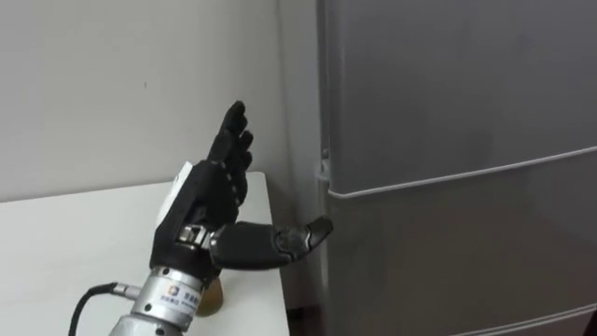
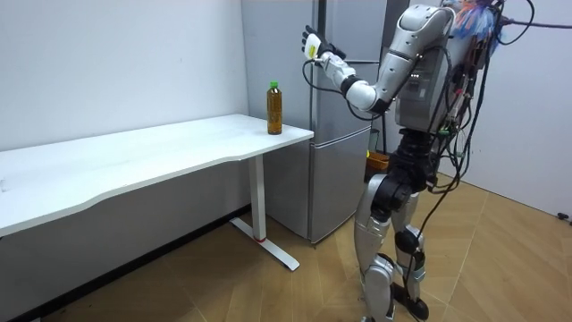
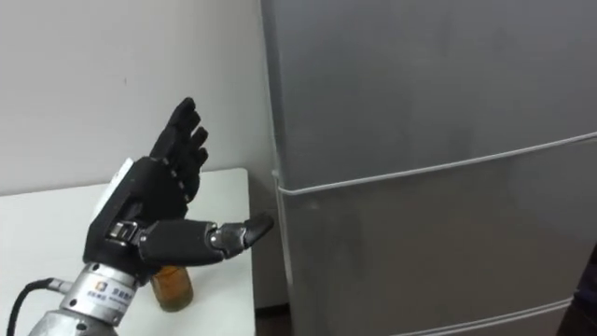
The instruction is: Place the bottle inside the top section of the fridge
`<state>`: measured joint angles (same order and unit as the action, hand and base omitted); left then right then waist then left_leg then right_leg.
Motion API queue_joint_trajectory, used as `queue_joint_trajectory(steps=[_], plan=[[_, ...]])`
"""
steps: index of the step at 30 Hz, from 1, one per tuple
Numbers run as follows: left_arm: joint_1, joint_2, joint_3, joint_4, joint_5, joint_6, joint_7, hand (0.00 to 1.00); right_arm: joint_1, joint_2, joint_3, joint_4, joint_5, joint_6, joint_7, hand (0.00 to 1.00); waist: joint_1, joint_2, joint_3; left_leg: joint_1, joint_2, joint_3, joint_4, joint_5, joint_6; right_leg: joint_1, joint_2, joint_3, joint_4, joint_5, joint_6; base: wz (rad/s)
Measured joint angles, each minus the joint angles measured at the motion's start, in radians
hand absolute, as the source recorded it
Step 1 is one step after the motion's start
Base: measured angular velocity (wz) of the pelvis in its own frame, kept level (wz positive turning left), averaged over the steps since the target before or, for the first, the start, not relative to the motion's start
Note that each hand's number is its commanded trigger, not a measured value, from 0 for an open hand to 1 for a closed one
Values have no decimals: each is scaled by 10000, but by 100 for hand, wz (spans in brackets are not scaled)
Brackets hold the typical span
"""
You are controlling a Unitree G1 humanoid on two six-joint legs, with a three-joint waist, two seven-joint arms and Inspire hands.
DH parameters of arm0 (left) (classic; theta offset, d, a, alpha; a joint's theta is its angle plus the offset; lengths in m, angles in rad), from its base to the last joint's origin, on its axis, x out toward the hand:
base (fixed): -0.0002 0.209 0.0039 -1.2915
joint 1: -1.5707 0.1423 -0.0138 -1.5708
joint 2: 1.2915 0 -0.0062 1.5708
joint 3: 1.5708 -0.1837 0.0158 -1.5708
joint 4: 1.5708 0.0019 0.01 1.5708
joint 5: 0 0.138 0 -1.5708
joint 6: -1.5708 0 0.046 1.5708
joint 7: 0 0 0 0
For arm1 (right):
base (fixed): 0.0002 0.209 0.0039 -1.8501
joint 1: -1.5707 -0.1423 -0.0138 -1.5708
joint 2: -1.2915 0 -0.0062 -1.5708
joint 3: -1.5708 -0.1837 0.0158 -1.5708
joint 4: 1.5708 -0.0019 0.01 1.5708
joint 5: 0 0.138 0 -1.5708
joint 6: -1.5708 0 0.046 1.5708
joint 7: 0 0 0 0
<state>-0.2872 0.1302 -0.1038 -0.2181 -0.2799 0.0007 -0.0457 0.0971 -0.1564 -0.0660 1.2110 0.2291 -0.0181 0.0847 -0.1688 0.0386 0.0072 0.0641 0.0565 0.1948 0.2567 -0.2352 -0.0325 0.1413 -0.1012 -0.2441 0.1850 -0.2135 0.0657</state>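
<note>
My left hand (image 3: 154, 196) is raised open, fingers straight, at centre-left of the frame. The bottle (image 3: 173, 285) stands upright on the table (image 3: 47, 224) just below its wrist, left of the closed fridge (image 3: 420, 93).

Head stereo close — room camera afar

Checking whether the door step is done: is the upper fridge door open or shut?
Shut: the upper door lies flush with the lower door, just a thin seam between them.
</note>
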Motion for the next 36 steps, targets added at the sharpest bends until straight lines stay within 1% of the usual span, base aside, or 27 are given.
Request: queue_joint_trajectory(steps=[4,5,9,16,18,19,21,25,26,28,29,31,33,36], plan=[[-42,0,-314,0,93,12,-188,0,-53,-90,70,9,8,49,-93,0,-59,72,13,-4,5,63,-10,1,1,-39,0,67,2,0,0,-4],[-42,-6,-415,0,94,29,-301,0,-117,-95,99,51,8,72,-94,0,-147,81,20,-11,6,63,-8,1,1,-43,1,76,5,0,0,-3],[-48,-32,-779,-2,70,106,-674,0,-260,-112,327,85,16,111,-88,0,-257,65,28,-5,6,97,-8,1,1,-78,2,177,12,0,0,-6],[-158,5,-881,-55,-5,195,-925,0,-372,-216,552,71,-11,196,71,0,-361,68,25,-37,6,108,-8,1,1,-152,2,214,33,2,-2,-1],[-275,59,-882,-55,-13,235,-944,0,-413,-247,651,79,-15,196,171,0,-405,97,5,-100,2,50,4,1,1,-176,2,184,24,5,0,6],[-298,72,-886,-55,-12,237,-951,0,-427,-260,674,89,-15,197,195,0,-406,131,-17,-112,3,43,11,1,1,-185,4,188,23,7,-2,5],[-324,126,-964,-55,-14,237,-972,0,-520,-323,840,223,9,194,279,0,-408,128,-15,-120,2,18,12,1,1,-185,7,188,17,11,-4,0],[-334,143,-1054,-57,-20,242,-979,0,-691,-331,879,485,68,219,276,0,-425,149,-28,-129,-7,-54,11,1,1,-146,9,157,-5,13,-2,4],[-338,143,-1071,-67,-19,247,-979,27,-704,-333,881,498,86,244,277,0,-425,154,-29,-145,-8,-66,12,1,1,-144,10,147,-10,13,-2,5],[-347,132,-1075,-141,-18,328,-979,100,-771,-353,913,552,173,334,278,0,-424,175,-28,-166,-8,-69,16,1,1,-136,13,138,-13,14,-3,2],[-347,59,-1084,-197,-9,418,-979,100,-823,-371,950,652,263,371,280,0,-423,181,-20,-156,-9,-70,16,1,1,-135,11,114,-15,14,-2,0],[-347,24,-1073,-197,-9,466,-979,100,-871,-375,952,728,337,416,280,0,-423,194,-7,-149,-10,-83,15,1,1,-122,10,63,-19,14,-2,3],[-347,-86,-829,-196,-24,526,-901,100,-869,-383,952,739,407,416,280,0,-423,220,31,-173,-10,-121,15,1,1,-119,10,12,-27,14,-2,6],[-369,-231,-492,-203,-44,561,-778,100,-876,-387,953,747,411,415,280,0,-419,229,35,-200,-15,-186,15,2,2,-103,10,-61,-34,14,-2,8]])
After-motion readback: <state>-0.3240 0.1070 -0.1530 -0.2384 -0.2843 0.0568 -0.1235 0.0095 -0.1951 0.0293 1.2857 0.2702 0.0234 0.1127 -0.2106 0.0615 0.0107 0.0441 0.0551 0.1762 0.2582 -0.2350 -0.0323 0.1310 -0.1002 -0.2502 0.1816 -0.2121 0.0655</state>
